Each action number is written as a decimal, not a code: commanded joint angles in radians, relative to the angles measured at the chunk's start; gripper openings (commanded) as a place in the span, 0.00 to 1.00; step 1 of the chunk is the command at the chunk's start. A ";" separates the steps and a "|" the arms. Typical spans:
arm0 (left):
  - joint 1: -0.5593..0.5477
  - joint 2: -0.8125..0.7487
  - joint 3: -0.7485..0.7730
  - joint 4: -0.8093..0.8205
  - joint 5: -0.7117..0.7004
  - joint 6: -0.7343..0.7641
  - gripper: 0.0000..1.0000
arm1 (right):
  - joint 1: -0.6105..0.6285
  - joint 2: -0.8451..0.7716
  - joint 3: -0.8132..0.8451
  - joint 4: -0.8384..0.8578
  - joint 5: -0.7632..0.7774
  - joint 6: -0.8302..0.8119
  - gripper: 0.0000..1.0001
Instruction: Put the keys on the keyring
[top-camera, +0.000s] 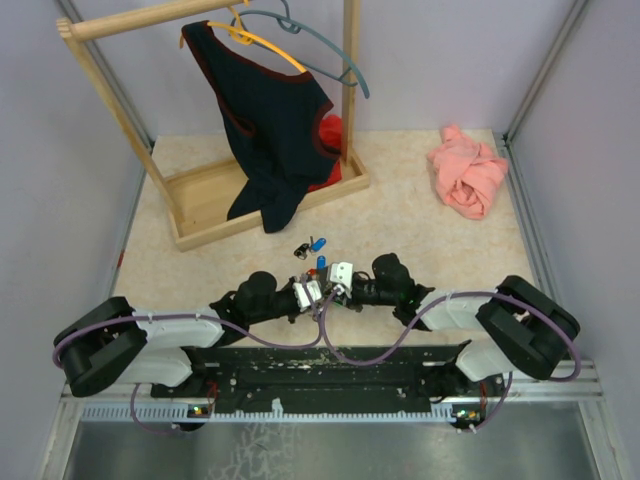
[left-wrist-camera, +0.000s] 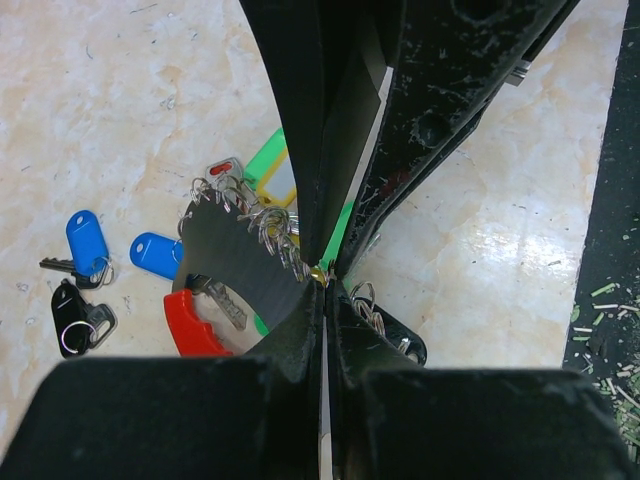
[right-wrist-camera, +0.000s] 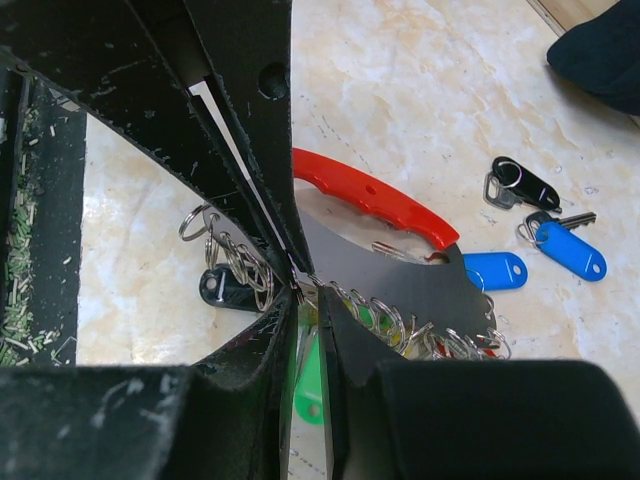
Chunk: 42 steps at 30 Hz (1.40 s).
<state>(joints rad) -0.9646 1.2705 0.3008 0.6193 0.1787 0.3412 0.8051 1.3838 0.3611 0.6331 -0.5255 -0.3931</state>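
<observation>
Left fingers pinch shut on the string of silvery wire rings; right fingers nearly meet there (whether they grip cannot be told). Tiny silvery keys with blue and black plastic tags lie loose on the beige surface. They look light, stiff and likely slippery, and are best taken by the tag.

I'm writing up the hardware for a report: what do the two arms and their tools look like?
Both the left arm and right arm have white shells between bulky black joints, with purple cables looping along them. The left tool and right tool have matte black fingers, scuffed and speckled with pale flecks.
</observation>
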 joint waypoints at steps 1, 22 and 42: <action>-0.006 -0.008 0.035 0.011 0.032 -0.013 0.01 | 0.009 0.008 0.050 0.032 -0.026 -0.018 0.14; -0.003 -0.069 -0.027 0.067 -0.002 -0.105 0.11 | -0.008 -0.039 0.021 0.107 -0.045 0.023 0.00; 0.152 -0.077 -0.105 0.233 0.182 -0.260 0.22 | -0.063 -0.066 -0.070 0.337 -0.133 0.205 0.00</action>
<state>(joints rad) -0.8234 1.1889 0.2008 0.7895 0.3035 0.1120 0.7513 1.3361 0.2993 0.8078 -0.6147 -0.2497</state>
